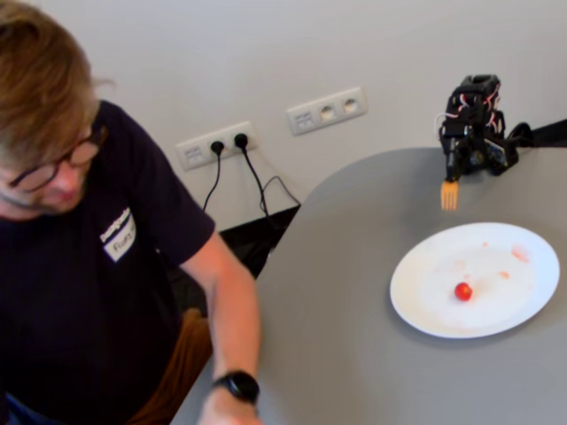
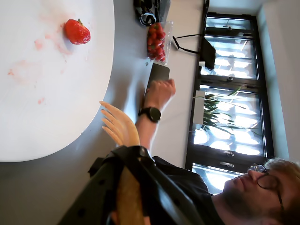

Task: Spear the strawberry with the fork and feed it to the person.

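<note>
A small red strawberry [image 1: 462, 291] lies on a white plate [image 1: 523, 305] on the grey table; the wrist view shows the strawberry [image 2: 77, 32] on the plate [image 2: 42, 112], which has red juice smears. My gripper [image 1: 454, 166] is shut on a pale wooden fork [image 1: 449, 195], tines down, hanging above the table just behind the plate's far rim. In the wrist view the gripper [image 2: 129, 161] holds the fork [image 2: 118, 125] with its tines beside the plate's edge, well away from the strawberry. The person [image 1: 80, 248], in glasses and a dark T-shirt, sits at the left and looks down.
The person's forearm and watch [image 1: 237, 385] rest at the table's left edge. In the wrist view a clear box of strawberries [image 2: 158, 41] and a dark phone [image 2: 157, 75] lie near the person's hand [image 2: 159, 91]. Wall sockets with cables [image 1: 221, 146] are behind the table.
</note>
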